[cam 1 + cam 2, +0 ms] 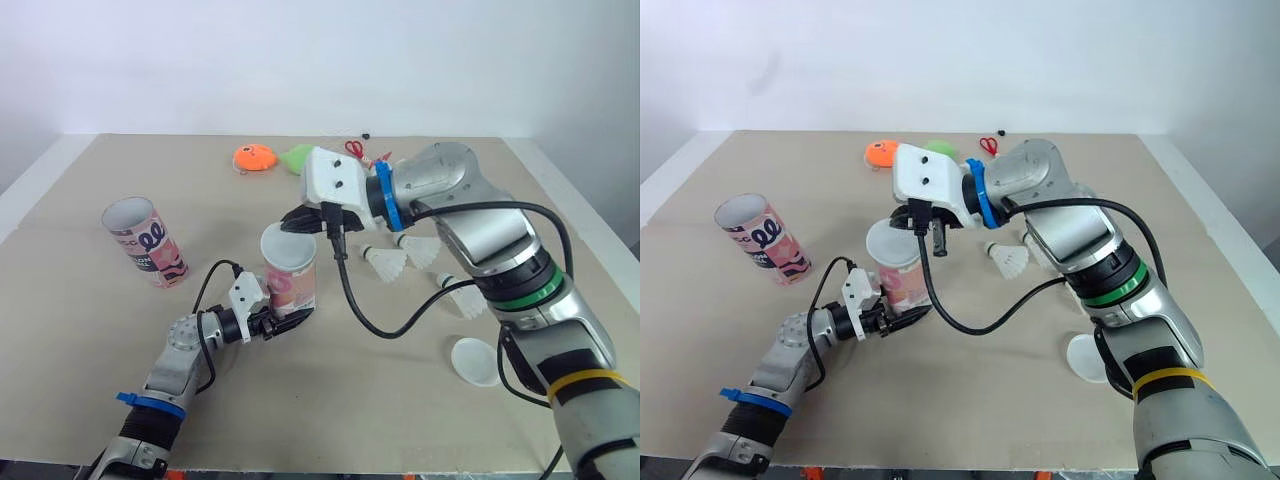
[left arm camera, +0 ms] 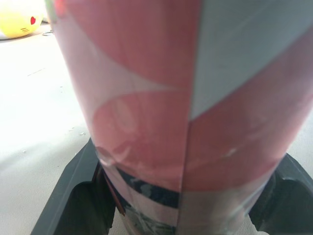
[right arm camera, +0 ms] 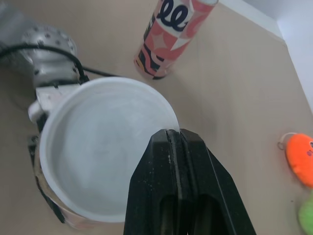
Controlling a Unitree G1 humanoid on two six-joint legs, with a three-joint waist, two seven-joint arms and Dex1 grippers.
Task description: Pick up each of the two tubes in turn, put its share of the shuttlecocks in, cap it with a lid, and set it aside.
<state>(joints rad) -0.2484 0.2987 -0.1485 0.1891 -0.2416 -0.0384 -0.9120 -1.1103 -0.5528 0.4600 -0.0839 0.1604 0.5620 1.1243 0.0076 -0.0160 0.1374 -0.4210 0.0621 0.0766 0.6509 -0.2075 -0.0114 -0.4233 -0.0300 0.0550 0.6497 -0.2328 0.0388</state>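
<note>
Pink tube (image 1: 292, 285) upright on table (image 1: 90, 340), approx. centre, in front of robot. L gripper (image 1: 285, 322) clamps it low down; L wrist view shows one black finger (image 2: 73, 196) each side of the tube wall, both touching. White lid (image 1: 287, 245) sits over tube mouth, hollow side up; can't tell if fully seated. R gripper (image 1: 305, 222) comes in from far side, above the tube. Its fingertips (image 3: 174, 132) are pressed nearly together, over the lid rim on the side away from the L arm. Second tube (image 1: 145, 240) stands open-topped, slightly tilted, well to the robot's left, apart from both grippers. Three shuttlecocks lie on the table to the right of the pink tube: one (image 1: 385, 263) nearest it, one (image 1: 420, 248) just beyond, under the R forearm, one (image 1: 462, 298) further right and nearer the robot. Spare lid (image 1: 476, 361) lies flat on the table, left of the R arm's lower part, near the front edge. At far edge: orange toy (image 1: 254, 158), green toy (image 1: 297, 158) beside it, red scissors (image 1: 356, 149).
</note>
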